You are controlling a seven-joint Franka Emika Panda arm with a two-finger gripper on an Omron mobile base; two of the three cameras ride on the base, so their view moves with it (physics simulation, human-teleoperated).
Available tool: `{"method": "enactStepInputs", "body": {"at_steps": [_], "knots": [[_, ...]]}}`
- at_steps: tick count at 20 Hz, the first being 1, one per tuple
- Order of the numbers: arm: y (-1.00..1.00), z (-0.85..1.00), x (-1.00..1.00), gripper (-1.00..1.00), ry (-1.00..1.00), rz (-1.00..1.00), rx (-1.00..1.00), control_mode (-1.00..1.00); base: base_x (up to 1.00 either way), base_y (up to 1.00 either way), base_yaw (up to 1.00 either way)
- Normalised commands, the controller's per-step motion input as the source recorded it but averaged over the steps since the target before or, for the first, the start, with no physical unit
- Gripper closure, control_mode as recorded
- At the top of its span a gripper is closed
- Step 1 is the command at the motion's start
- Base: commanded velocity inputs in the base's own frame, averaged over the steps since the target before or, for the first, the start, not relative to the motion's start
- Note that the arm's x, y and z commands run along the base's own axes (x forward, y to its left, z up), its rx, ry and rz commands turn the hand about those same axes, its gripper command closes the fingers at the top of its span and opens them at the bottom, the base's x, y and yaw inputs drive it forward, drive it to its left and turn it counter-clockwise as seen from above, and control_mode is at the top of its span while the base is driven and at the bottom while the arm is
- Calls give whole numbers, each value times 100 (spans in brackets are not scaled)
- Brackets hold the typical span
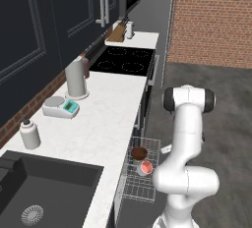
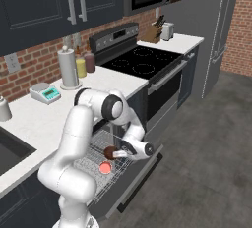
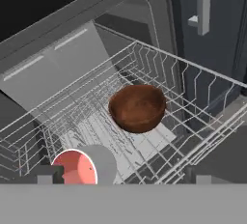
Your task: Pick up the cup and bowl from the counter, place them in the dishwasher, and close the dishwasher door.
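The dark reddish-brown bowl [image 3: 137, 108] [image 2: 110, 152] [image 1: 139, 152] sits tipped in the dishwasher's pulled-out silver wire rack [image 3: 193, 97] [image 2: 91, 165] [image 1: 140, 185]. The cup [image 3: 79, 166] [image 2: 105, 168] [image 1: 145, 167] lies in the same rack beside it, its salmon-red inside facing the camera. My gripper [image 3: 124, 177] [image 2: 123, 151] hovers just off the bowl, open, with nothing between its fingertips [image 3: 46, 175]. The dishwasher door [image 2: 142, 173] hangs folded down, open, in front of the rack. The white counter [image 1: 103, 119] [image 2: 39, 116] runs above.
On the counter stand a white soap bottle [image 1: 30, 134], a small scale [image 1: 61, 107] [image 2: 45, 93] and a tall grey canister [image 1: 76, 78] [image 2: 68, 68]. The black sink [image 1: 44, 187] is at the left, the cooktop [image 1: 123, 60] [image 2: 140, 60] beyond. Open floor [image 2: 206, 138] lies to the right.
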Motion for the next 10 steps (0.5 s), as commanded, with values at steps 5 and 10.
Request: {"method": "enactStepInputs", "body": {"at_steps": [5, 10], "knots": [[5, 100, -71, -100, -12, -3, -4, -100, 0, 0, 0], [-2, 87, -72, -100, -7, -1, -4, -100, 0, 0, 0]]}}
